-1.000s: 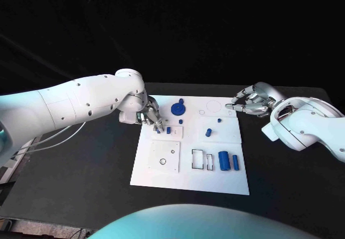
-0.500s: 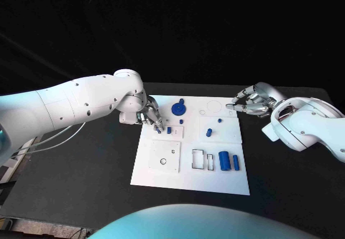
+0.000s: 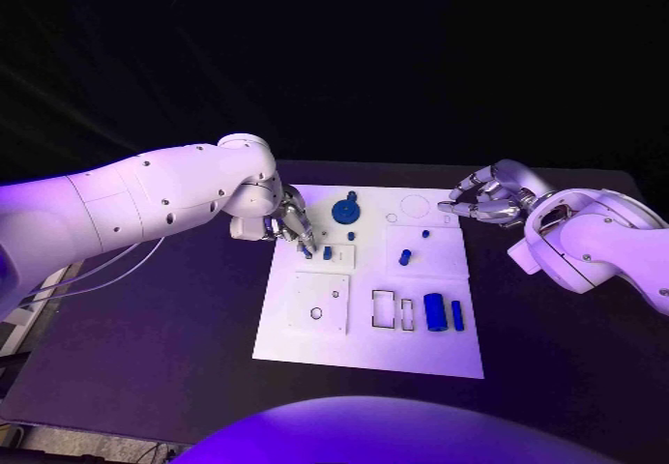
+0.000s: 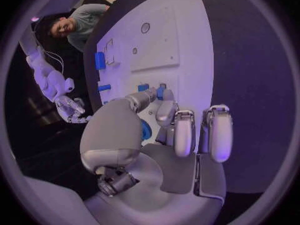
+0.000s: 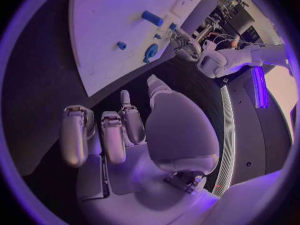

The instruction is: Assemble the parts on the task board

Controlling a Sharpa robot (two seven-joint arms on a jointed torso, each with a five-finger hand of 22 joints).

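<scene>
Table: black table (image 3: 167, 319) carries the white task board (image 3: 365, 348).
Left hand (image 3: 289, 227): fingertips pinch 1 blue peg (image 3: 306, 249), seating it (likely).
Right hand (image 3: 481, 205): curled, empty, parked right of the board.

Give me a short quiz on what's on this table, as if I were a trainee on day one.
1. True or false: the right hand hangs beside the white board, over the black table.
2. Which hand has its fingertips down on the board: A left, B right, C both?
3. Fill in: the round blue gear sits near the board's ___ edge, seen from the robot.

Key: 1 true; 2 A; 3 far.
</scene>
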